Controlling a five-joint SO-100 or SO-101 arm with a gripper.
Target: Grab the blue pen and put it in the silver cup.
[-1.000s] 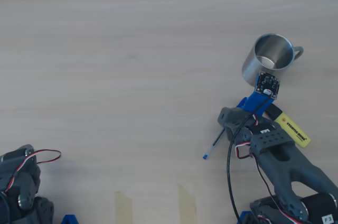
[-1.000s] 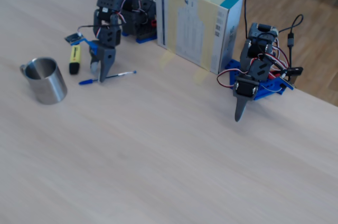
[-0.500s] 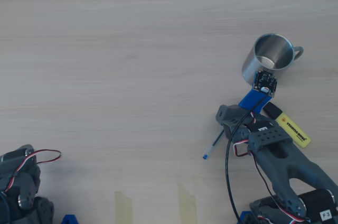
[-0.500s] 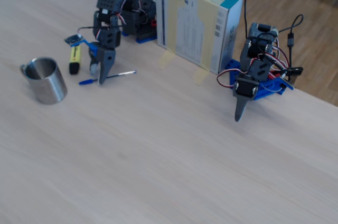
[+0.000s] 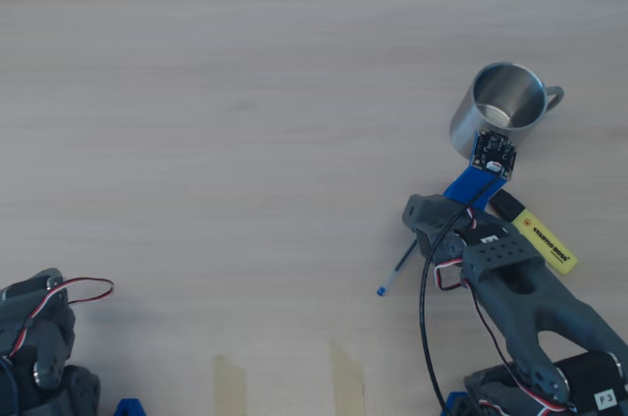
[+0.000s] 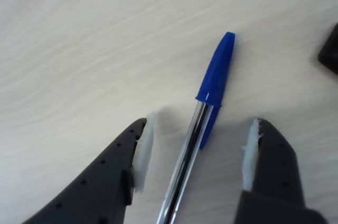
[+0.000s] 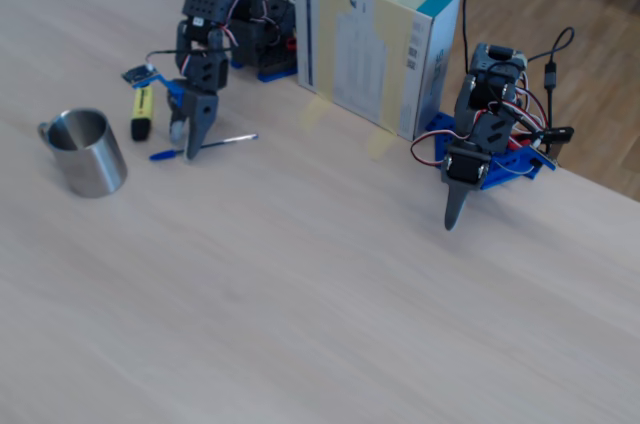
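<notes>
The blue pen [image 6: 215, 73] lies flat on the wooden table, its clear barrel running between my fingers in the wrist view. My gripper [image 6: 203, 123] is open and low over the table, one white pad [image 6: 141, 147] on each side of the barrel, neither touching it. In the overhead view the gripper [image 5: 424, 225] covers the pen's cap end, and only the barrel of the pen [image 5: 397, 269] sticks out. The silver cup [image 5: 505, 117] stands upright and empty just beyond the gripper. The fixed view shows the cup [image 7: 88, 152] to the left of the pen [image 7: 215, 143] and the gripper [image 7: 190, 139].
A yellow highlighter [image 5: 538, 239] with a black cap [image 7: 141, 112] lies beside the gripper, between it and the cup. A second arm [image 7: 480, 154] rests at the right. A cardboard box [image 7: 375, 34] stands between the arms.
My gripper has shifted very slightly over the pen. The pen, cup and highlighter have not moved.
</notes>
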